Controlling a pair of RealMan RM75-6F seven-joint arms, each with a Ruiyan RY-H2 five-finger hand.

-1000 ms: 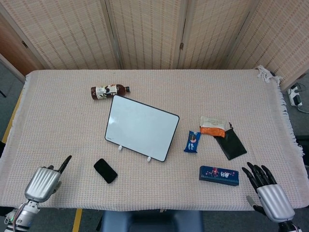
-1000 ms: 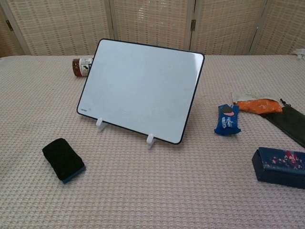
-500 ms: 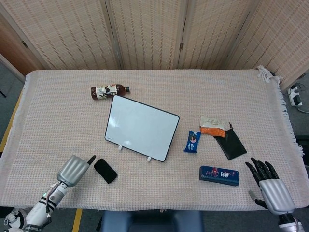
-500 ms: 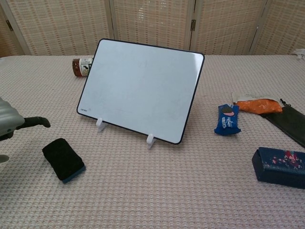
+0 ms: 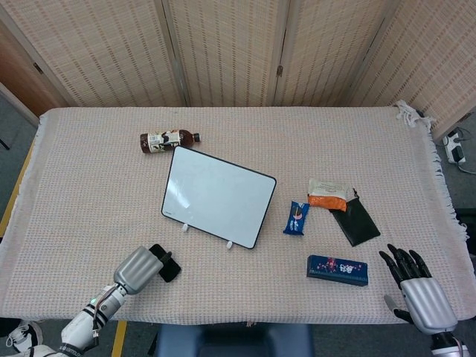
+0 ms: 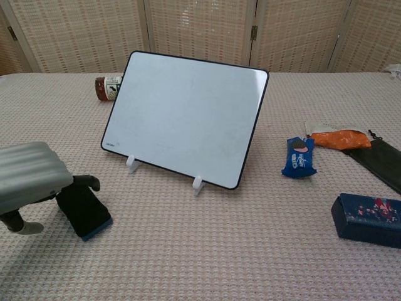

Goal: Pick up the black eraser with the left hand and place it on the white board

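The black eraser [image 5: 167,266] lies on the cloth near the front left, a blue layer showing under its near end [image 6: 88,213]. My left hand [image 5: 138,269] hangs over the eraser's left end, its silver back [image 6: 28,177] upward. Dark fingers [image 6: 88,182] reach over the eraser's top and the thumb [image 6: 22,227] points down on the near side. I cannot tell whether they touch it. The white board [image 5: 218,195] stands tilted on two white feet behind the eraser [image 6: 188,116]. My right hand [image 5: 415,288] hovers at the front right edge with fingers spread, holding nothing.
A brown bottle [image 5: 167,140] lies behind the board. To the board's right lie a blue snack packet [image 5: 296,218], an orange packet [image 5: 327,199], a black pouch [image 5: 357,221] and a dark blue box [image 5: 338,269]. Folding screens stand behind the table.
My left hand has moved right along the front of the table, from the left corner to over the eraser's left end. The eraser and board have not moved; the right hand barely shifted.
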